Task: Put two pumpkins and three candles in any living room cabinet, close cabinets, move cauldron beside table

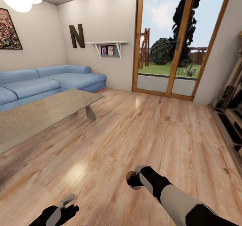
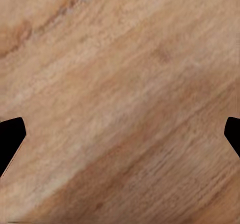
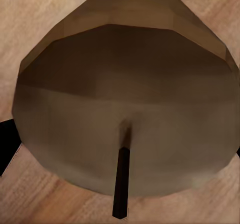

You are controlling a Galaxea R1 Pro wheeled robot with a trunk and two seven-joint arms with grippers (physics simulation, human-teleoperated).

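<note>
Living room with a pale wood plank floor (image 1: 141,132), cream walls and a glazed wood-framed door (image 1: 174,41) on the far wall giving onto a garden.

Right gripper (image 1: 135,179): reaches forward low over the floor, in the lower middle of the head view. It is closed on a candle (image 3: 125,104). In the right wrist view the tan-beige cylinder sits directly between the two dark fingertips (image 3: 7,144), its dark wick pointing toward the camera, with floor planks visible around it. In the head view only a brown edge of the candle shows at the gripper's tip.

Left gripper (image 1: 67,205): low at the bottom left of the head view, above bare floor. In the left wrist view its fingertips (image 2: 10,139) sit at opposite edges of the frame with nothing but wood grain between them; the jaws stand wide and hold nothing.

Surroundings: the glass-topped table (image 1: 40,115) stands to the left, ahead of the left arm, one grey leg visible under its far end. Beyond it a blue sectional sofa (image 1: 43,84) runs along the left wall and corner. On the walls: a framed picture (image 1: 8,31), a large dark letter N (image 1: 77,36) and a small white shelf (image 1: 107,47) with two small pictures under it. At the right edge stands a dark brown-grey fireplace-like structure (image 1: 232,111). The floor between the grippers and the door is unobstructed.
</note>
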